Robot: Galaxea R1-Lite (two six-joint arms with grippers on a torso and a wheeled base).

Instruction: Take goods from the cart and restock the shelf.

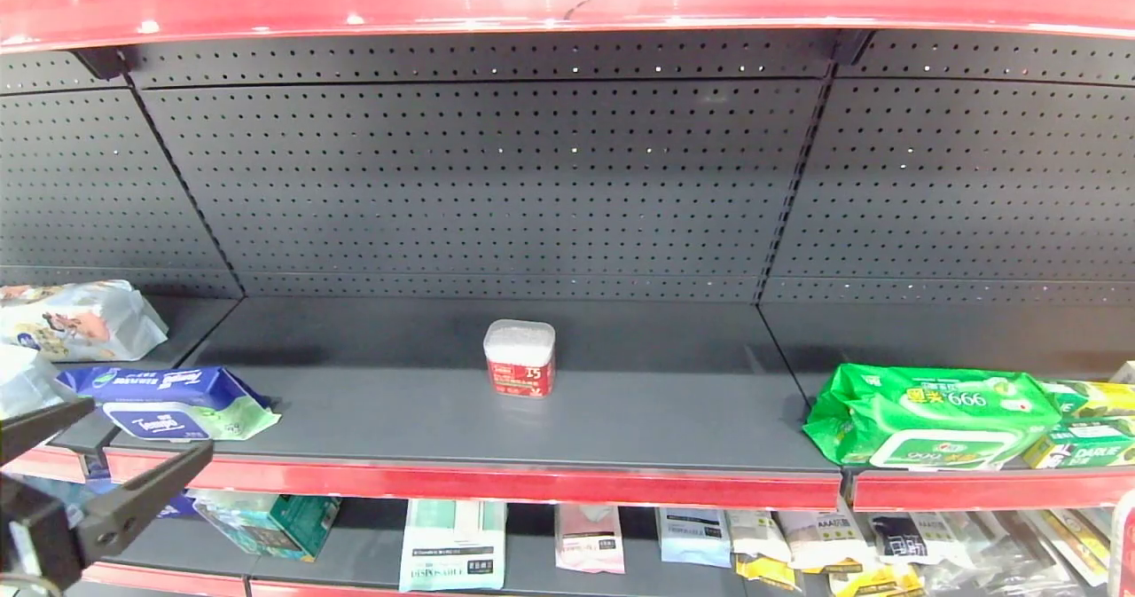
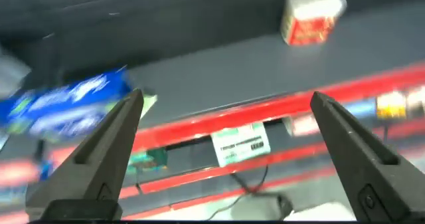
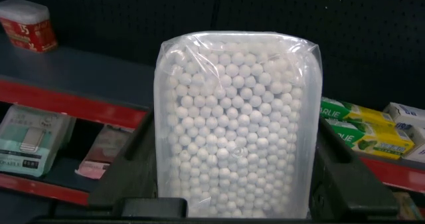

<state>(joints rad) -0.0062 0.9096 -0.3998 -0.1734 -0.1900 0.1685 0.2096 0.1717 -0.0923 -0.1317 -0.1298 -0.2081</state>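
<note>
While my left gripper (image 1: 146, 428) hung with fingers apart low before the shelf (image 1: 621, 428), a red-labelled tub (image 1: 520, 357) stood mid-shelf. My left wrist saw that tub beyond the parted fingers, near a blue pack (image 2: 66, 108). My right wrist saw my right gripper (image 3: 236, 134) clamped on a clear swab box (image 3: 238, 84) held before the shelf.
</note>
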